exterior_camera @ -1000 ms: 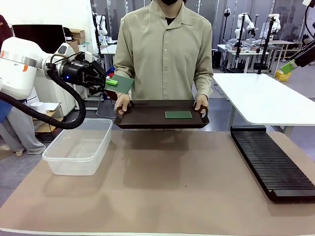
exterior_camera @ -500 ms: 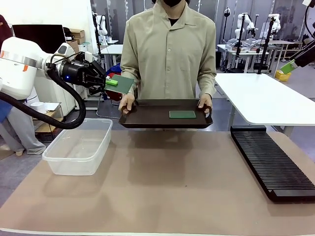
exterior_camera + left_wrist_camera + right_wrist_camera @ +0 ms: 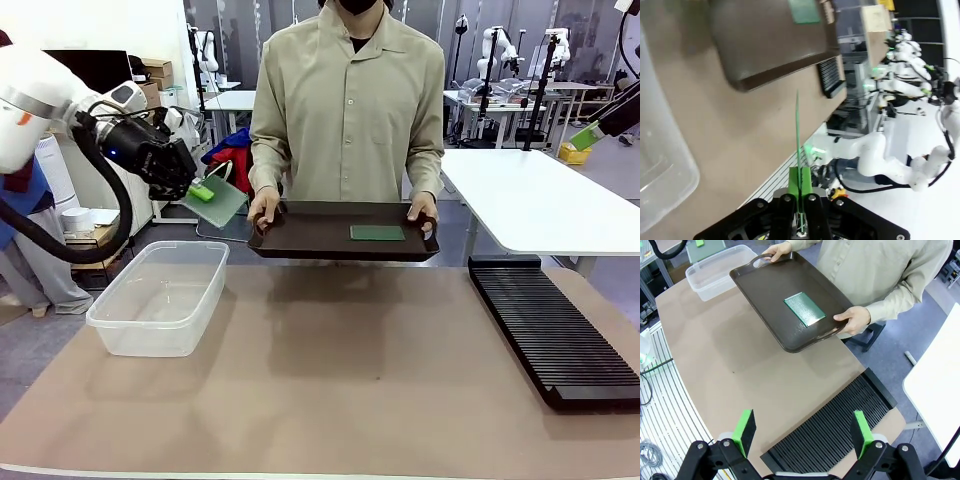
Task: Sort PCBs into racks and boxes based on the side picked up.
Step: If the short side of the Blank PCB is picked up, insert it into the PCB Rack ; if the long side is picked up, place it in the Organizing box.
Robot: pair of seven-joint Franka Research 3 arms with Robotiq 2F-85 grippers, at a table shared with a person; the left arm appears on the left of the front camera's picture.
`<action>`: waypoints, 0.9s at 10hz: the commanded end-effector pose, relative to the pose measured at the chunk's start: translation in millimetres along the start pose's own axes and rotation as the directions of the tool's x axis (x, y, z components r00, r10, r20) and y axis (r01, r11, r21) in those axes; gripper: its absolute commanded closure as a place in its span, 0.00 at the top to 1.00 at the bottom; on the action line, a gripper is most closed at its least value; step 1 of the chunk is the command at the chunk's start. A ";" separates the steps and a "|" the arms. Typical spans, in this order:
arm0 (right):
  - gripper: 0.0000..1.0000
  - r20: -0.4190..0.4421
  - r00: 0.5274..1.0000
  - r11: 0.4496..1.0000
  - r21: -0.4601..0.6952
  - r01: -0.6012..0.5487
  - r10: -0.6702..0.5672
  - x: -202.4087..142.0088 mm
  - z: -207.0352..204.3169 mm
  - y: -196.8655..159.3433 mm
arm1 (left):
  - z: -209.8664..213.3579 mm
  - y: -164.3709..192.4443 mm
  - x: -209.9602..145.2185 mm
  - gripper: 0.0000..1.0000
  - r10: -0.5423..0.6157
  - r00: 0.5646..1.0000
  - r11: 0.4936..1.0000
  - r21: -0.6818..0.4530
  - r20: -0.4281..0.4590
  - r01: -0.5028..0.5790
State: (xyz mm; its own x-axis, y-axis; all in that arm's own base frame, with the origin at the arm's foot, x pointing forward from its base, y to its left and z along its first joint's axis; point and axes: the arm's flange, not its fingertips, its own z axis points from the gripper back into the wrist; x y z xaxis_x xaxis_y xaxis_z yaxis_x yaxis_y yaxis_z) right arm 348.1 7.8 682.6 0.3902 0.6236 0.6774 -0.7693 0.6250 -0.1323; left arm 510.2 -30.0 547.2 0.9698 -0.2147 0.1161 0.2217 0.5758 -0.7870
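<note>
Front view: the left gripper [image 3: 203, 190] is clamping shut on a green circuit board [image 3: 222, 203], holding it tilted in the air near the far end of a clear plastic tub [image 3: 160, 300]. A person is holding a dark tray [image 3: 300, 232] at the table's far edge, and a second board [image 3: 377, 232] is lying flat on it. A black slotted rack [image 3: 555, 335] is lying on the table at the right.

Left wrist view: the green fingers [image 3: 794, 181] are pressing together on the circuit board [image 3: 797, 125], which is showing edge-on as a thin line.

Right wrist view: the right gripper [image 3: 804, 432] is standing wide open, holding nothing, above the rack [image 3: 840, 420]. Beyond it, the person's hand [image 3: 852, 320] is gripping the tray [image 3: 765, 285] carrying the second board [image 3: 805, 309].
</note>
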 end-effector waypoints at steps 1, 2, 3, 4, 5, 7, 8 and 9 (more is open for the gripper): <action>1.00 -0.001 1.000 1.000 0.003 0.000 0.000 -0.6 -0.2 0.0 | 9.0 -5.6 -12.6 0.02 0.059 0.998 0.986 0.158 0.000 -0.059; 1.00 -0.001 1.000 1.000 0.003 0.000 0.000 -0.6 -0.2 0.0 | 10.9 -1.6 -16.0 0.02 0.089 0.995 0.971 0.218 0.039 -0.096; 1.00 -0.001 1.000 1.000 0.003 0.000 0.000 -0.6 -0.2 0.0 | 10.5 2.4 -18.6 0.02 0.106 0.991 0.964 0.234 0.080 -0.122; 1.00 -0.001 1.000 1.000 0.003 0.000 0.000 -0.6 -0.2 0.0 | 8.6 8.6 -21.9 0.02 0.136 0.983 0.928 0.332 0.122 -0.170; 1.00 -0.001 1.000 1.000 0.003 0.000 0.000 -0.6 -0.2 0.0 | 1.1 17.3 -20.3 0.02 0.141 0.975 0.899 0.389 0.173 -0.199; 1.00 -0.001 1.000 1.000 0.003 0.000 0.000 -0.6 -0.2 0.0 | -10.4 29.3 -20.9 0.02 0.164 0.971 0.878 0.422 0.175 -0.225; 1.00 -0.001 1.000 1.000 0.003 0.000 0.000 -0.6 -0.2 0.0 | -14.6 40.8 -20.8 0.02 0.166 0.962 0.830 0.496 0.215 -0.254; 1.00 -0.001 1.000 1.000 0.003 0.000 0.000 -0.6 -0.2 0.0 | -18.5 56.4 -19.8 0.02 0.115 0.971 0.861 0.466 0.211 -0.203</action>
State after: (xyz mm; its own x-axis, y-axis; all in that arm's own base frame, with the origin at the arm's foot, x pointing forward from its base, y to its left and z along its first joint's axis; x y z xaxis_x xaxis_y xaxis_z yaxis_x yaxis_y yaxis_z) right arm 348.1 7.8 682.6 0.3902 0.6237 0.6774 -0.7694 0.6250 -0.1322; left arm 503.5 -8.3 498.6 0.9921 0.0269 0.1222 0.0290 0.9003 -0.4343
